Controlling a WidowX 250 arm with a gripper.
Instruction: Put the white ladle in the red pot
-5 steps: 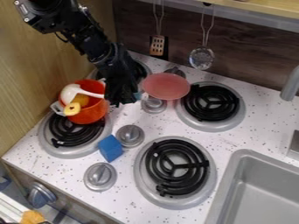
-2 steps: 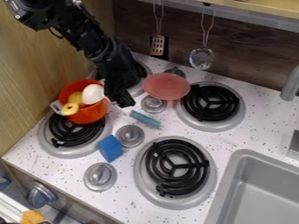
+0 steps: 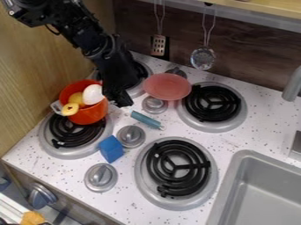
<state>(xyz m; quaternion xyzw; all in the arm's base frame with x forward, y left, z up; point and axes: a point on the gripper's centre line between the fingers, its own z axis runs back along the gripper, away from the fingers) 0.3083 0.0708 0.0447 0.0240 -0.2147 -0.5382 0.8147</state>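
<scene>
The black gripper (image 3: 122, 102) hangs just right of the red pot, close to its rim, and I cannot tell how its fingers stand. The red pot (image 3: 90, 115) sits on the left front burner. Inside it, at the right side, lies the white bowl of the ladle (image 3: 93, 94), beside yellow items (image 3: 70, 108). The ladle's handle is partly hidden, and whether the gripper touches it cannot be made out.
The ladle's blue handle (image 3: 147, 120) lies just below the gripper, and a blue block (image 3: 110, 148) stands near the left knobs. A pink plate (image 3: 167, 86) is to the gripper's right. The sink (image 3: 230, 190) is at lower right.
The ladle's bowl has swung from the pot's left side to its right, and its blue handle now shows below the gripper. The gripper has shifted slightly.
</scene>
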